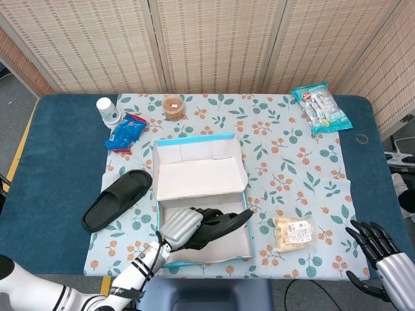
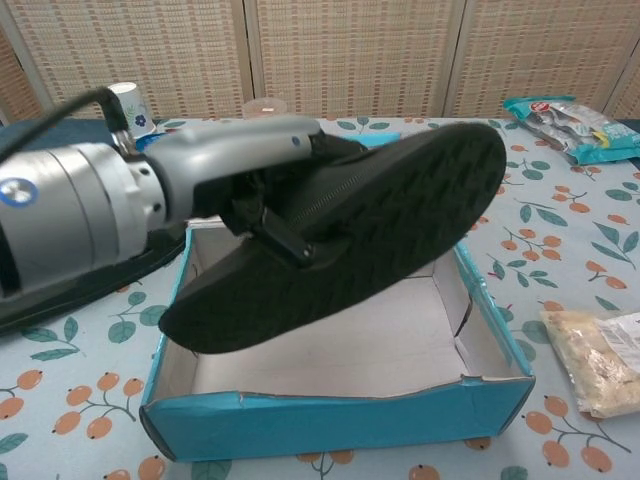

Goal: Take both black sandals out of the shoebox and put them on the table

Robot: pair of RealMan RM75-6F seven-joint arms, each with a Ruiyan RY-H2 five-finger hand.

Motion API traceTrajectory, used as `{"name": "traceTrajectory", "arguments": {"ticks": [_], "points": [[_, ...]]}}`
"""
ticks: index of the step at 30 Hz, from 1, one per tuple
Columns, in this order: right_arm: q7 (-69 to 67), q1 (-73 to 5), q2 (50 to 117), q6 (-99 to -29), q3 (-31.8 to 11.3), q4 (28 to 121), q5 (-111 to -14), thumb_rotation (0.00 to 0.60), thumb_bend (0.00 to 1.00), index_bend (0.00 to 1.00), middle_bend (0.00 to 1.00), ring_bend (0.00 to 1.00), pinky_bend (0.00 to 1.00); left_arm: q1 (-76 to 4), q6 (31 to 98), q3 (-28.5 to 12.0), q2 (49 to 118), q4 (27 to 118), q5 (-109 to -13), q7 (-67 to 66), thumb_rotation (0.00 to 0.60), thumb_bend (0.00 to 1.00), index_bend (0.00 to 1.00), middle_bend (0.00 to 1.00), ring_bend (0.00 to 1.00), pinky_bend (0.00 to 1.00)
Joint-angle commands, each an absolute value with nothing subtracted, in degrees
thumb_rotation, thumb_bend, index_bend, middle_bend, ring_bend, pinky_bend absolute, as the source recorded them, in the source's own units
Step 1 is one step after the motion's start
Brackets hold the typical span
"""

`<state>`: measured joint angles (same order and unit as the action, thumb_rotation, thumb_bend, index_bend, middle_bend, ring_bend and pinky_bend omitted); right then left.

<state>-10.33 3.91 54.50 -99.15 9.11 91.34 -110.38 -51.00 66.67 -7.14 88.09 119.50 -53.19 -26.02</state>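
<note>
Woven screens back a blue desk (image 1: 58, 175) under a leaf-print cloth. Left robot hand (image 1: 179, 226) grips the second sandal (image 2: 350, 225) by its strap, sole toward the chest camera, hanging clear above the open shoebox (image 2: 335, 420). Its mate, the first sandal (image 1: 117, 199), already lies on the desk to the left of that hand. Best now — carry the load leftward over the box wall without clipping it, level the sole, then set it down beside its mate. Right robot hand (image 1: 379, 249) idles far right, spread, holding nothing.
</note>
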Motion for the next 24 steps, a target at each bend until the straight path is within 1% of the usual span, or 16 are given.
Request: {"name": "traceTrajectory", "arguments": {"ticks": [1,4,8,13,15,20,24], "points": [[-9.97,3.96,54.56,-99.14,9.16,91.46,-110.59,0.554,0.20,0.00,0.00,0.00,0.00,-47.93,69.37,-7.97,82.44,123.68,-59.01,-23.83,0.600,0.66,0.69,0.54,0.38,0.42],[-9.69,4.15,54.60,-99.47,9.19,91.54,-110.80,0.554,0.20,0.00,0.00,0.00,0.00,-45.66,70.73,-7.97,77.66,125.32,-60.95,-21.85,0.600,0.66,0.69,0.54,0.38,0.42],[-9.32,4.32,54.73,-99.71,9.18,91.55,-110.95,0.555,0.20,0.00,0.00,0.00,0.00,-42.30,71.45,-7.84,70.90,125.39,-61.91,-17.30,0.600,0.65,0.69,0.54,0.38,0.42],[-8.36,4.24,54.89,-99.09,9.42,91.82,-111.43,0.555,0.20,0.00,0.00,0.00,0.00,-39.21,69.58,-7.39,62.93,123.41,-64.07,-10.74,0.600,0.65,0.68,0.53,0.37,0.42],[-8.03,4.29,54.95,-99.06,9.50,91.94,-111.62,0.555,0.20,0.00,0.00,0.00,0.00,-37.97,69.38,-6.93,60.67,121.10,-65.47,-9.17,0.600,0.65,0.68,0.53,0.37,0.41],[-7.68,4.45,55.01,-99.35,9.56,92.01,-111.92,0.555,0.20,0.00,0.00,0.00,0.00,-35.16,70.24,-5.54,60.13,113.01,-67.89,-7.31,0.600,0.65,0.68,0.53,0.37,0.40],[-7.75,4.46,54.98,-99.35,9.56,91.98,-111.84,0.555,0.20,0.00,0.00,0.00,0.00,-32.29,72.26,-3.83,62.06,104.92,-71.03,-6.15,0.600,0.65,0.68,0.53,0.37,0.37]]}}
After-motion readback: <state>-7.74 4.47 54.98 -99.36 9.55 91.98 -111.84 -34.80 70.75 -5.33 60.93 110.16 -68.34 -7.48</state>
